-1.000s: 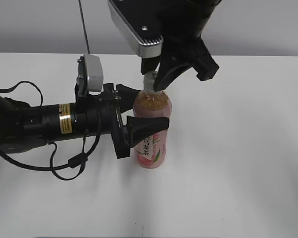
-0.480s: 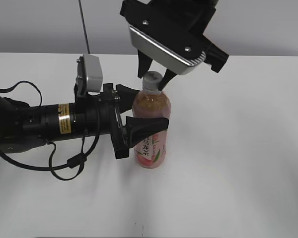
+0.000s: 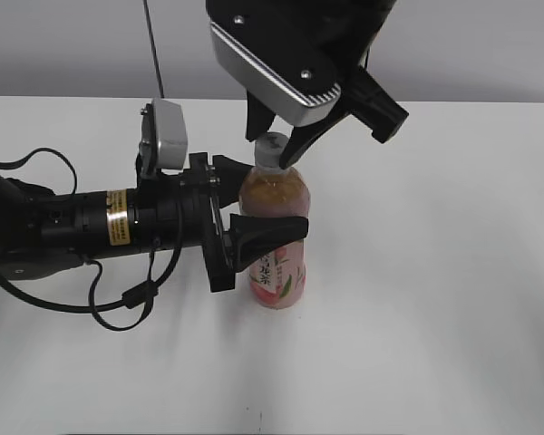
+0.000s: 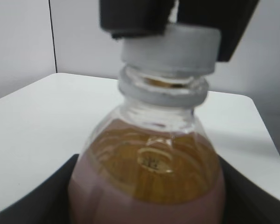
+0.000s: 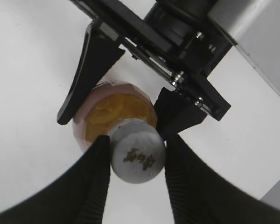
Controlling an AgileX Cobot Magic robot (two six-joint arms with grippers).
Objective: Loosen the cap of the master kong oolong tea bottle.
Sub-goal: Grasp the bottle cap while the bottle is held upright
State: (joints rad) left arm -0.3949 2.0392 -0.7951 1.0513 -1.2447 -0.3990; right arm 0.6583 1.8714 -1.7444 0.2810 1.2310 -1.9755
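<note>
The master kong oolong tea bottle [image 3: 277,192] stands upright on the white table, amber tea above a pink label. My left gripper [image 3: 276,199] reaches in from the left and is shut on the bottle's body, one black finger [image 4: 35,205] on each side of the bottle [image 4: 149,163]. From above, my right gripper [image 3: 272,150] is shut on the cap [image 3: 272,145]. In the right wrist view both ribbed pads [image 5: 91,179] press against the sides of the white cap [image 5: 138,157], which has a dark mark on top. The left wrist view shows the cap [image 4: 170,46] between the right gripper's dark fingers [image 4: 130,18].
The white table [image 3: 435,299] runs to a grey wall at the back. The left arm's black body and looped cables [image 3: 118,299] lie across the table's left side. A thin dark rod [image 3: 154,45] stands behind the left wrist camera.
My right gripper has turned about the cap while staying on it. The bottle and the left gripper have barely moved; the bottle leans slightly more to the left.
</note>
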